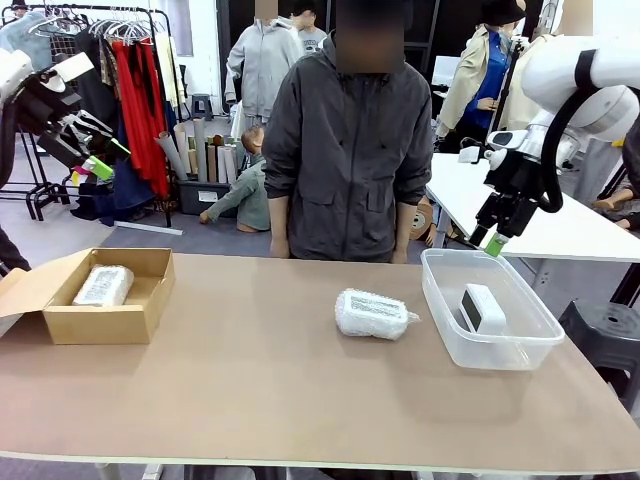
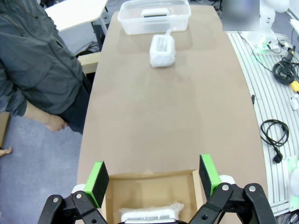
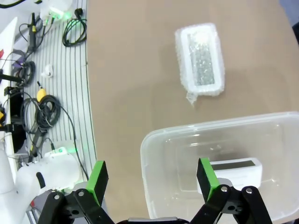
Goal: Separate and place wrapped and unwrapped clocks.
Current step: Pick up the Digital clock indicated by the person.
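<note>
One wrapped clock (image 1: 372, 314) in crinkly plastic lies on the table's middle, also seen as wrapped clock (image 2: 162, 50) and wrapped clock (image 3: 200, 59). A second wrapped clock (image 1: 103, 285) rests inside the brown cardboard box (image 1: 100, 325) at the left. The bare white clock (image 1: 483, 308) sits in the clear tub (image 1: 432, 290) at the right. My left gripper (image 2: 153, 177) hangs open high above the box and its wrapped clock (image 2: 149, 212). Above the tub's (image 3: 187, 132) far side, my right gripper (image 3: 152, 179) is open over the white clock (image 3: 233, 172). Both are empty.
A person in a dark jacket (image 1: 345, 140) stands at the far edge of the table, hands down. The box's flap (image 1: 20, 290) lies open toward the left. Cables (image 3: 32, 107) lie on the white slatted platform beside the table. Another white table (image 1: 560, 225) stands behind the tub.
</note>
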Available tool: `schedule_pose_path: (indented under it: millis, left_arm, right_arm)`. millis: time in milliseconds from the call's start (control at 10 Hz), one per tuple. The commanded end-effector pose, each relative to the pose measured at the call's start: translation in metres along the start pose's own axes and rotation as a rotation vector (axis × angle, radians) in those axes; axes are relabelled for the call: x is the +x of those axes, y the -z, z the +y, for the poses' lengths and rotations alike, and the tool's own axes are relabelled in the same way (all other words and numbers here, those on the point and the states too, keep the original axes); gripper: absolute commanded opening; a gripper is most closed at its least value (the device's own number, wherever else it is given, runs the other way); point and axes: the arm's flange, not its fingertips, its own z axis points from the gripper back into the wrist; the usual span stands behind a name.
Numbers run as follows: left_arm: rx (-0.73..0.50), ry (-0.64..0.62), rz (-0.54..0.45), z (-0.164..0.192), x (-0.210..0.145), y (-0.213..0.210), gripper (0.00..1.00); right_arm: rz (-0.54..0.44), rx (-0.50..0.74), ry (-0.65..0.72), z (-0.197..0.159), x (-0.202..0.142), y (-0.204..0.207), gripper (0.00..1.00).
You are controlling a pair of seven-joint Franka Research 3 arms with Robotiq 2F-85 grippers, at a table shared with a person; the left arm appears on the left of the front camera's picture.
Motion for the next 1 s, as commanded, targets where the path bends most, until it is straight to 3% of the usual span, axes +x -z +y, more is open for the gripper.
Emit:
schedule_pose_path:
  millis: [0, 200, 900]
  left_arm:
    - [-0.003, 0.014, -0.003, -0.002, -0.001, 0.0, 1.0]
    - [-0.003, 0.014, -0.003, -0.002, -0.001, 0.0, 1.0]
    - [-0.003, 0.014, -0.003, -0.002, -0.001, 0.0, 1.0]
  right_arm:
    - [0.0, 0.0, 0.0, 0.0, 0.0, 0.0, 1.0]
    - [-0.036, -0.075, -0.099, -0.013, -0.008, -0.006, 1.0]
    - [-0.364, -0.189, -0.227, -0.041, -0.012, -0.022, 1.0]
